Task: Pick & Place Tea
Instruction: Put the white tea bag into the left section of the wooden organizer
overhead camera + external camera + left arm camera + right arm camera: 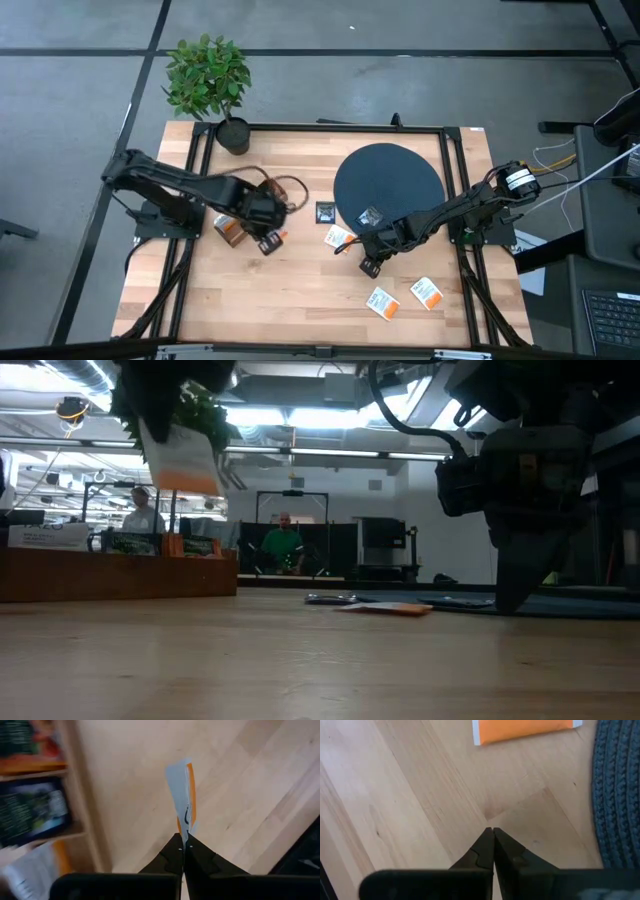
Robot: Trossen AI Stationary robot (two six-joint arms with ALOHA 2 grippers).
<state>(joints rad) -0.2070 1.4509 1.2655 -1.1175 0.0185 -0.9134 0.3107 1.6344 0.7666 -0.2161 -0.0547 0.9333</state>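
My left gripper (270,243) is shut on a white tea sachet with an orange band (182,795). It holds the sachet above the table, next to the brown wooden divided box (228,228). In the low view the sachet (180,455) hangs high at the left. My right gripper (368,266) is shut with nothing between its fingers, its tips (493,831) low over bare wood near the dark round disc (388,185). An orange sachet (520,729) lies flat just beyond it. More sachets lie on the table (382,302) (427,292) (325,211), and one lies on the disc (372,216). My left gripper pinches the sachet's upper edge (184,831) between its two fingertips, coming from above and pointing steeply down. The sachet hangs below the fingers, seen nearly edge-on, lifted clear of the table.
The box (75,820) holds sachets in its compartments, close to my left gripper. A potted plant (208,80) stands at the far left corner. A black frame rail (340,128) runs around the table. People show in the room behind the table in the low view.
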